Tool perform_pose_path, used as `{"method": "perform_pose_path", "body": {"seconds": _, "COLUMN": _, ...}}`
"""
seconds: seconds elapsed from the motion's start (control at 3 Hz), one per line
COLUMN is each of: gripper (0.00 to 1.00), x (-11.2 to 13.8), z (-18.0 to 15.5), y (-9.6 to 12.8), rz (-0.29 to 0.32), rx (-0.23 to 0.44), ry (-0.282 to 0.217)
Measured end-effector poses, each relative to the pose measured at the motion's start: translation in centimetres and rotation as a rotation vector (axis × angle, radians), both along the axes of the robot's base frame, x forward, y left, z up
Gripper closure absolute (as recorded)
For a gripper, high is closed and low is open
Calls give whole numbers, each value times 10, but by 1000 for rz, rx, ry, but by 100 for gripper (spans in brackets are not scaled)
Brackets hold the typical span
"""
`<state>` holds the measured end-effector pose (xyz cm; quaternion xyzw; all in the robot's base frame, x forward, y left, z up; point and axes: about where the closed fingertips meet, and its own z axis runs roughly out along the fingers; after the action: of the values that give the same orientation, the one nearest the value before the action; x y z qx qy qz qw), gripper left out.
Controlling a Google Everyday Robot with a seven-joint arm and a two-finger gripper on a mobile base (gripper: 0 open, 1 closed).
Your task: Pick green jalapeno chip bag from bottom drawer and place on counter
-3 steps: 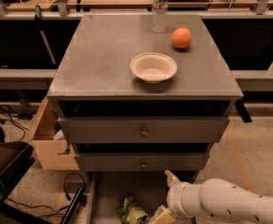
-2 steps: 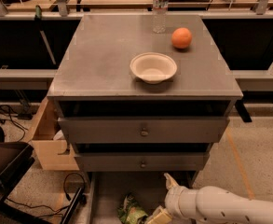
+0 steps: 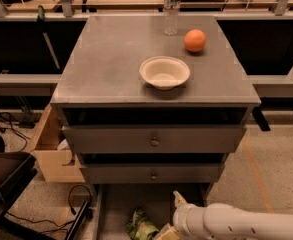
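Note:
The green jalapeno chip bag (image 3: 140, 227) lies crinkled on the floor of the bottom drawer (image 3: 117, 208), which is pulled out at the lower edge of the camera view. My gripper (image 3: 170, 216) is on the white arm that reaches in from the lower right. It hangs low over the drawer just right of the bag, open and holding nothing. One fingertip (image 3: 178, 198) points up and back; the other is near the bag's right edge. The counter (image 3: 111, 59) is the grey cabinet top above.
On the counter stand a white bowl (image 3: 164, 73), an orange (image 3: 195, 40) and a water bottle (image 3: 171, 8). The two upper drawers (image 3: 153, 140) are closed. A cardboard box (image 3: 50, 154) and cables (image 3: 6, 124) lie left of the cabinet.
My arm and gripper have shifted slightly left and down toward the bag. The bag and the things on the counter have not moved.

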<state>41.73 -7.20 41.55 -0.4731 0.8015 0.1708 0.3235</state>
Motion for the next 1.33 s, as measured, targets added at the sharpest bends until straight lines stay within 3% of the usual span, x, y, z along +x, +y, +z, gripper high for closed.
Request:
{"method": "perform_pose_path", "body": {"seconds": 0.33, "gripper": 0, "x": -4, "z": -22, "y": 11, "rz": -6, "rx": 23, "ry": 8}}
{"method": "perform_pose_path", "body": {"seconds": 0.67, "gripper": 0, "x": -1, "z": -67, "y": 21, "rz": -37, "rx": 84, "ry": 3}}
{"method": "perform_pose_path", "body": {"seconds": 1.33, "gripper": 0, "x": 15, "z": -168, "y": 35, "rz": -125, "rx": 254, "ry": 47}}
